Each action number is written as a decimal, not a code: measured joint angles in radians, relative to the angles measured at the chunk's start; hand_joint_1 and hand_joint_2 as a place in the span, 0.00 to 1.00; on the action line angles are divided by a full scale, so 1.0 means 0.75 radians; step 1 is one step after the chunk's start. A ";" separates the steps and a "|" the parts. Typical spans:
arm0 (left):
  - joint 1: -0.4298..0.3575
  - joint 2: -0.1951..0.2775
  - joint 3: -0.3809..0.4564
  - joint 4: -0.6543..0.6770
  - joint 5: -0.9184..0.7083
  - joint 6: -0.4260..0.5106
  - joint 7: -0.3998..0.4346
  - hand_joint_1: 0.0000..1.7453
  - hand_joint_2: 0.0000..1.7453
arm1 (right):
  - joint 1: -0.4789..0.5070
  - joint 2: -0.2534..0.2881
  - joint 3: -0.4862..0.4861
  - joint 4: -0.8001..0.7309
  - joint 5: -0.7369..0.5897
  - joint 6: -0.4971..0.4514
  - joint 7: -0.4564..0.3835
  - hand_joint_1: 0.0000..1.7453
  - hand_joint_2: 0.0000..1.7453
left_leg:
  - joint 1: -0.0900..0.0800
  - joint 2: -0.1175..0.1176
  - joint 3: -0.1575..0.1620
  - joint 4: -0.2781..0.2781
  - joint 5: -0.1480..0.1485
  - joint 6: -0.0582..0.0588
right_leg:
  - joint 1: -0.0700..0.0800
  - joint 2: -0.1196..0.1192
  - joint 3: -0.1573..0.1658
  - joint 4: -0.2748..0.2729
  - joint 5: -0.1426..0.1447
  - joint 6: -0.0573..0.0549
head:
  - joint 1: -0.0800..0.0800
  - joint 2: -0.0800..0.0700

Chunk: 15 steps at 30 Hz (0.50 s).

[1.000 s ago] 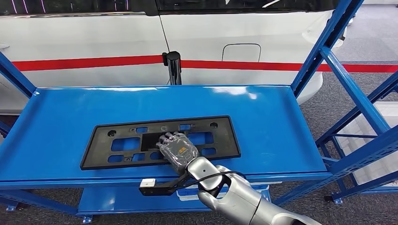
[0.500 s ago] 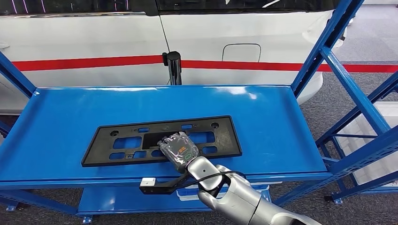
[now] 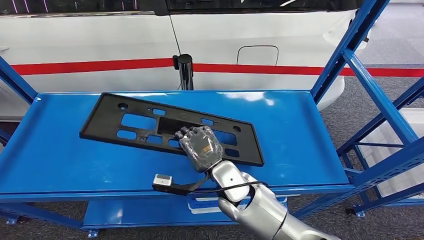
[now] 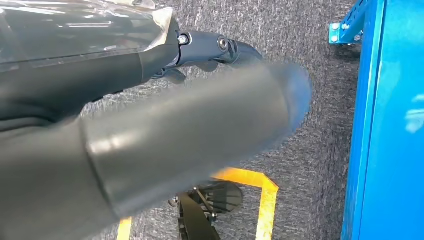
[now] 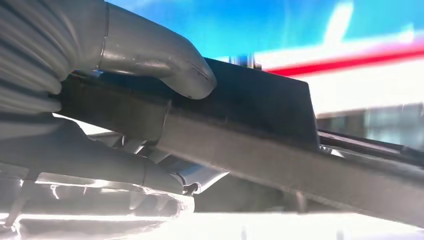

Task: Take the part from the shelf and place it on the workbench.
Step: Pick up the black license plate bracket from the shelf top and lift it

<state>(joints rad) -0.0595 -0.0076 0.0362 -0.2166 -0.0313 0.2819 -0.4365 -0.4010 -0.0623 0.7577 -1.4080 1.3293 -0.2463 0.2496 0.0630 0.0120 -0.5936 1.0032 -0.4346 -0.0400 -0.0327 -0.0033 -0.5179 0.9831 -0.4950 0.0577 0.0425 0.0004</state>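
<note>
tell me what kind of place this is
Probably a car plant or vehicle workshop: a blue steel shelf, a white car body behind it, and a black plastic car part held by the right hand.

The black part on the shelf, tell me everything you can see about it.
The black part is a long, flat rectangular panel, seemingly matte plastic, pierced by rectangular cutouts and small round holes. It sits skewed over the blue shelf, its left end further back. The right hand grips its near edge right of centre; the right wrist view shows the thumb clamped over it.
</note>
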 joint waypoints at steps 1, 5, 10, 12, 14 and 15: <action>0.000 0.000 -0.002 0.000 -0.005 0.000 0.000 0.00 1.00 | 0.010 -0.002 -0.029 -0.035 -0.006 -0.033 -0.012 1.00 1.00 | 0.000 0.000 -0.001 0.000 0.000 0.000 | 0.000 0.000 0.000 0.000 0.000 0.000 | 0.000 0.000; -0.002 0.000 -0.005 -0.003 -0.014 0.001 0.000 0.00 1.00 | 0.026 -0.008 -0.137 -0.155 -0.086 -0.118 -0.085 1.00 1.00 | 0.000 0.000 -0.001 0.000 0.000 0.000 | 0.000 0.000 -0.001 0.000 0.000 0.000 | 0.000 0.000; -0.005 0.000 -0.006 -0.007 -0.015 0.001 -0.001 0.00 1.00 | 0.028 -0.008 -0.213 -0.238 -0.179 -0.158 -0.143 1.00 1.00 | 0.000 0.000 -0.001 0.000 0.000 0.000 | 0.000 0.000 -0.001 0.000 0.000 0.000 | 0.000 0.000; -0.007 0.000 -0.007 -0.007 -0.015 0.003 -0.001 0.00 1.00 | 0.031 -0.008 -0.230 -0.260 -0.285 -0.207 -0.202 1.00 1.00 | 0.000 0.000 -0.001 0.000 0.000 0.000 | 0.000 0.000 -0.001 0.000 0.000 0.000 | 0.000 0.000; -0.007 0.000 -0.007 -0.007 -0.012 0.005 -0.004 0.00 1.00 | 0.030 -0.008 -0.243 -0.288 -0.458 -0.246 -0.287 1.00 1.00 | 0.000 0.000 -0.001 0.000 0.000 0.000 | 0.000 0.000 0.000 0.000 0.000 0.000 | 0.000 0.000; -0.008 0.001 -0.006 -0.007 -0.010 0.006 -0.008 0.00 1.00 | 0.028 -0.008 -0.249 -0.302 -0.557 -0.254 -0.332 1.00 1.00 | 0.000 0.000 -0.001 0.000 0.000 0.000 | 0.000 0.000 0.000 0.000 0.000 0.000 | 0.000 0.000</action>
<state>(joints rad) -0.0653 -0.0072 0.0315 -0.2220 -0.0388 0.2864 -0.4427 -0.3798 -0.0683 0.5709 -1.6348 0.9113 -0.4371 0.0005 0.0630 0.0121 -0.5946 1.0032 -0.4346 -0.0400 -0.0327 -0.0033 -0.5182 0.9832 -0.4950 0.0577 0.0424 0.0004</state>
